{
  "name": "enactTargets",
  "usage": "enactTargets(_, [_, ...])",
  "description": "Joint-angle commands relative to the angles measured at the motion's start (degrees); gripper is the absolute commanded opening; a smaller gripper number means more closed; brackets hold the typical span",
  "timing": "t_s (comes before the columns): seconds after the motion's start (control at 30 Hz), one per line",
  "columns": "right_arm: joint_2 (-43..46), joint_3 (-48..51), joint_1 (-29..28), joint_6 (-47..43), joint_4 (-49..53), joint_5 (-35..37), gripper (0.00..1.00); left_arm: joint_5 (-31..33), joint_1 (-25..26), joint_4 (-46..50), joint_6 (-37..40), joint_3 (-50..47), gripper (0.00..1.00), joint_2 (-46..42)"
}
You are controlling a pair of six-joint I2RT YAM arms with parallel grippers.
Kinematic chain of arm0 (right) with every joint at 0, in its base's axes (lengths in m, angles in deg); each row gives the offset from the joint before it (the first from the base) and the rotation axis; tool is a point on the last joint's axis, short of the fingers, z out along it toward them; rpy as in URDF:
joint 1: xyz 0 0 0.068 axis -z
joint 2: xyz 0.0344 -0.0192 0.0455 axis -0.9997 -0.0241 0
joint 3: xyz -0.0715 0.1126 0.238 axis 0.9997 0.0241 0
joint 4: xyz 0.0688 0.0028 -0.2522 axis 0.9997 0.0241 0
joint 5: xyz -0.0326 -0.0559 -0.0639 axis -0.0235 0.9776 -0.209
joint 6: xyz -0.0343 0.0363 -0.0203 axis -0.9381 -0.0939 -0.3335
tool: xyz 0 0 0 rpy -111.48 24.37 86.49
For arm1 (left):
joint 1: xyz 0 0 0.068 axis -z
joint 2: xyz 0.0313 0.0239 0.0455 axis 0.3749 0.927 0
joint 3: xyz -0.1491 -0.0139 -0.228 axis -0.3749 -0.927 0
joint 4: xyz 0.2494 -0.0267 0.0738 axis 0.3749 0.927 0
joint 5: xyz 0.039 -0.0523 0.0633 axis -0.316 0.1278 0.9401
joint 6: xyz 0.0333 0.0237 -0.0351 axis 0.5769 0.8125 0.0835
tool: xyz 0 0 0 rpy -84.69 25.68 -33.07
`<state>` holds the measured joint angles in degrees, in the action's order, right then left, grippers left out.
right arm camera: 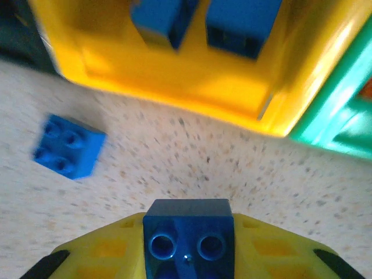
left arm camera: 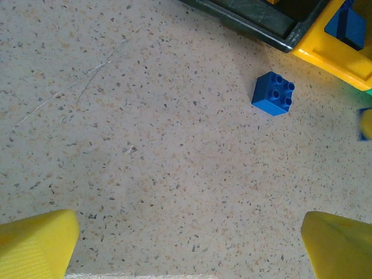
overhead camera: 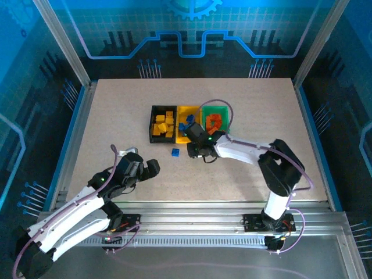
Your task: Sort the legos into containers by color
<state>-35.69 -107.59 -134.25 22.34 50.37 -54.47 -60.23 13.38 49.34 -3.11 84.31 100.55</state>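
Inspector: The right wrist view gave the grip. The right gripper (right arm camera: 189,235) was clamped on the held brick (right arm camera: 188,224), a blue one, with its studs turned toward the camera.

Clerk: And the overhead view?

Inspector: It gave the row: black bin (overhead camera: 152,123), yellow bin (overhead camera: 181,110), green bin (overhead camera: 226,116). They held yellow bricks (overhead camera: 165,123), blue bricks (overhead camera: 189,121) and orange bricks (overhead camera: 214,122) in that order.

Clerk: The loose brick (left arm camera: 273,93)?

Inspector: It lay on the table (left arm camera: 145,163), studs up, near the yellow bin's front wall. It was square with four studs, so it had no long axis, and its edges sat roughly in line with the wall.

Clerk: The left gripper (overhead camera: 151,168)?

Inspector: Its jaws were spread wide and held nothing. It hung low over bare table, well apart from the loose brick.
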Motion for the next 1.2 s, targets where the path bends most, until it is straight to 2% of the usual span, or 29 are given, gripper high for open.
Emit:
enactTargets(0.0, [2.1,-6.5,1.7,-4.1,1.4,1.8,0.33,-0.7,-0.4,-1.1,0.4,-1.0,0.99,0.3])
enactTargets(0.37, [-15.8,-28.1,7.3,-5.3,8.5,2.6,0.4,-0.7,-0.6,-1.5,3.1,1.8,0.99,3.4])
enactTargets(0.5, [-19.4,-34.6,7.6,-6.2,10.4,2.8,0.56,-0.8,-0.7,-1.8,5.7,4.2,0.99,7.4])
enactTargets(0.6, [-18.7,-36.9,7.8,-6.2,10.8,2.0,0.68,-1.3,-0.7,-2.7,7.5,6.3,0.99,11.3])
enactTargets(0.7, [-13.8,-34.1,7.8,-5.6,9.5,1.7,0.7,-3.1,-0.7,-5.3,9.4,8.9,0.99,16.0])
enactTargets(0.9, [2.7,-16.4,8.2,-3.2,2.3,0.8,0.7,-6.5,-0.4,-11.8,13.4,15.9,0.99,31.1])
enactTargets(1.17, [18.6,0.1,11.0,-1.2,1.2,0.7,0.71,0.2,4.2,-13.8,19.5,27.7,0.82,52.0])
